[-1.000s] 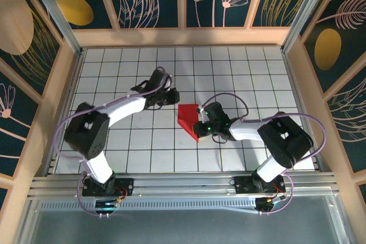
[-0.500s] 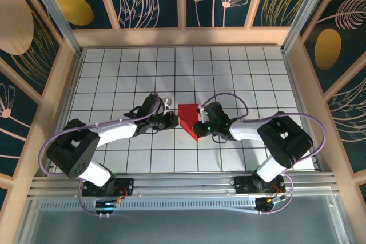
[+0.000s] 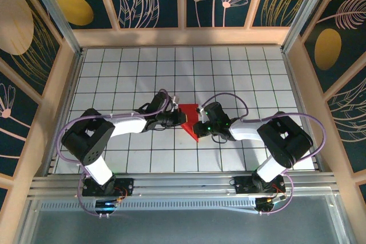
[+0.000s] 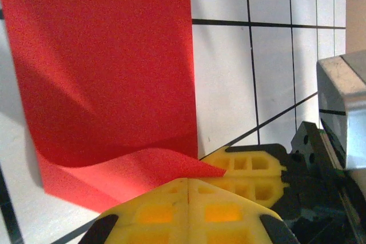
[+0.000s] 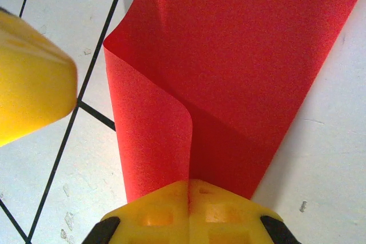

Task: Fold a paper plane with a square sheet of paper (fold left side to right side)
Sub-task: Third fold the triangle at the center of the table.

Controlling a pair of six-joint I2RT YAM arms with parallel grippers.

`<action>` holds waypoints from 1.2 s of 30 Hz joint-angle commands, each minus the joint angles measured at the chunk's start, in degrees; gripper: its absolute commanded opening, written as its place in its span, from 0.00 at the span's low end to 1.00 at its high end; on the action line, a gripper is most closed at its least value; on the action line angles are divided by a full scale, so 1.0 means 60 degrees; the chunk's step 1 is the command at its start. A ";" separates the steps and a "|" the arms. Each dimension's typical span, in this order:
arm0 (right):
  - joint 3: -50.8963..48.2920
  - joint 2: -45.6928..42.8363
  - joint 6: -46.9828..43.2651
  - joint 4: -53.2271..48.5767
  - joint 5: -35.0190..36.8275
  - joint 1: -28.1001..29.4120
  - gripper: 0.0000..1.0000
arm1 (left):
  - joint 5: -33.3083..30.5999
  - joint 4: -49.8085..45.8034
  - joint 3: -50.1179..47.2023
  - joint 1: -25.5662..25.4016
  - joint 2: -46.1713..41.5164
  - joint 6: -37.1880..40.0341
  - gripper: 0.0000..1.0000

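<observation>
Nearest the bottom edge of the top view both arms reach in from their bases toward the middle of the frame, where their tips meet over the square sheet of paper (image 3: 188, 112), a small red creased shape just right of centre on the gridded table (image 3: 240, 67). The right gripper (image 5: 189, 186) has its yellow fingers pressed together and set on the lower end of the sheet, right where a loose flap curls over; this looks like an anchor to keep the paper from sliding, though whether a layer is nipped between the tips I cannot tell. The left gripper (image 4: 189, 182), fingers likewise closed tight, hovers just above the table by the sheet's left border beside the raised flap, probably placed there to push that left side across to the right and flatten it. Beyond them the flat part of the sheet lies on the white tiles
</observation>
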 commanded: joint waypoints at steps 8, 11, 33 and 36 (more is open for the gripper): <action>0.0002 0.0379 0.0055 -0.0600 0.0116 -0.0054 0.00 | -0.0135 -0.0445 0.0601 -0.0113 0.0901 0.0174 0.01; 0.0020 0.0372 0.0055 -0.0626 0.0123 -0.0054 0.00 | -0.0178 -0.0531 0.0627 -0.0135 0.1008 0.0209 0.01; 0.0089 0.0480 0.0055 -0.0671 0.0115 -0.0058 0.00 | -0.0736 -0.1122 0.0223 -0.0150 0.0924 0.0440 0.01; 0.0090 0.0500 0.0056 -0.0682 0.0116 -0.0054 0.01 | -0.0779 -0.1137 0.0165 -0.0142 0.0889 0.0435 0.01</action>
